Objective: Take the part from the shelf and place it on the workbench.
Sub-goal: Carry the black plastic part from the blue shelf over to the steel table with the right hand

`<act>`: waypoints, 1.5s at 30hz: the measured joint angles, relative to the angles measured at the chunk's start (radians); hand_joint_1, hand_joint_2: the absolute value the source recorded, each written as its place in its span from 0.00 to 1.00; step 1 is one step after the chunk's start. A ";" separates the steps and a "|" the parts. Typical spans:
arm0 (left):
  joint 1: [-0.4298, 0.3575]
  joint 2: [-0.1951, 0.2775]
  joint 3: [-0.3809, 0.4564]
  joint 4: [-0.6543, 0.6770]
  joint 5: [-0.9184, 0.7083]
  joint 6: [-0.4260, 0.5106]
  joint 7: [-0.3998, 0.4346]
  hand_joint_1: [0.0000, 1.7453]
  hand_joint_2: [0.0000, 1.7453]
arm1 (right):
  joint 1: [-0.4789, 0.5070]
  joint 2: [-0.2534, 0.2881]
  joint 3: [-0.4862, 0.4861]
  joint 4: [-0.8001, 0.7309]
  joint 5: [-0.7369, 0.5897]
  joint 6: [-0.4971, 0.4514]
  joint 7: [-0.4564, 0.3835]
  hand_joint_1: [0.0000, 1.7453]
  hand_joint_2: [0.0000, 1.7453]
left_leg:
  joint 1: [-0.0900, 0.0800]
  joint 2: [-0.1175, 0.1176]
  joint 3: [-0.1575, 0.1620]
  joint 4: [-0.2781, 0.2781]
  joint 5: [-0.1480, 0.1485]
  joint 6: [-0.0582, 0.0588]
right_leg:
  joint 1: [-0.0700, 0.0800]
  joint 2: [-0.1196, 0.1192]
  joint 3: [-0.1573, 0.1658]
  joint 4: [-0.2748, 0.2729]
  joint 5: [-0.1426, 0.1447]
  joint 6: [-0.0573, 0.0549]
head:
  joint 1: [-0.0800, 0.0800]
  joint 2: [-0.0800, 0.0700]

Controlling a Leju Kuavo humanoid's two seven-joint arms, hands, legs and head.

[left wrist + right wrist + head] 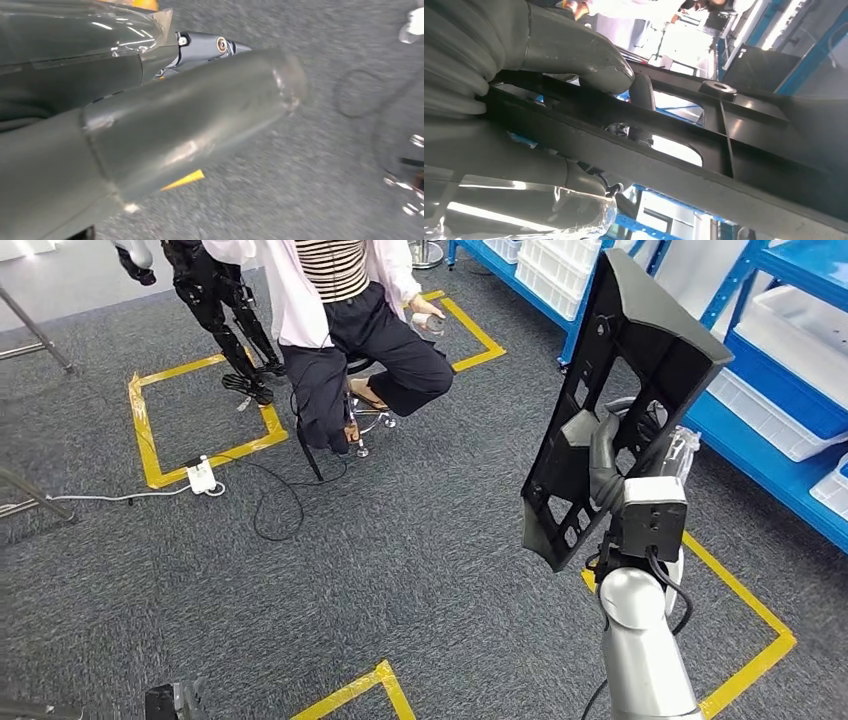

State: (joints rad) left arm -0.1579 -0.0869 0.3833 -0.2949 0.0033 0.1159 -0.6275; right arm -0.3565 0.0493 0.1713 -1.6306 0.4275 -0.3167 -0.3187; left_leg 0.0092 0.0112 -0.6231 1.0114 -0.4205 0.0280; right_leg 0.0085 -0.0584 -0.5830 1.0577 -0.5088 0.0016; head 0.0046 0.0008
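One black part (612, 400), carried upright at right of frame.
Right hand (612, 455) grips its openwork frame, fingers hooked through a slot for a secure carry; left hand is empty. Blue shelf (770, 455) behind; seated person (350, 320) upper centre.

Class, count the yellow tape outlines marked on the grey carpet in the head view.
4: one beside the power strip, one behind the seated person, one at the bottom edge, one under the right arm. Others may be hidden.
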 joint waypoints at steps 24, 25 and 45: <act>0.001 -0.007 -0.002 0.027 -0.030 0.036 0.076 0.00 0.00 | 0.061 -0.027 -0.043 -0.030 0.019 -0.016 -0.002 1.00 1.00 | -0.004 0.021 -0.035 0.102 -0.042 -0.015 | -0.003 -0.005 0.014 -0.029 0.028 -0.012 | -0.003 0.000; 0.001 -0.006 -0.003 0.027 -0.034 0.038 0.086 0.00 0.00 | 0.061 -0.027 -0.043 -0.032 0.024 -0.017 -0.002 1.00 1.00 | -0.011 0.036 -0.008 0.052 -0.028 -0.008 | -0.001 -0.012 0.013 -0.029 0.028 -0.011 | -0.002 0.000; 0.054 -0.039 -0.084 0.066 -0.156 -0.014 0.324 0.00 0.00 | 0.144 -0.020 -0.070 -0.061 0.108 -0.012 0.008 1.00 1.00 | 0.001 -0.094 -0.001 0.005 -0.004 -0.021 | -0.031 0.074 0.014 -0.038 0.038 0.016 | 0.000 0.000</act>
State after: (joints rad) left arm -0.1039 -0.1260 0.2997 -0.2293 -0.1528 0.1020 -0.3038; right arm -0.2125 0.0293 0.1018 -1.6918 0.5360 -0.3291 -0.3112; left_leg 0.0099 -0.0831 -0.6246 1.0162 -0.4241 0.0070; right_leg -0.0225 0.0159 -0.5695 1.0201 -0.4705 0.0172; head 0.0045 0.0008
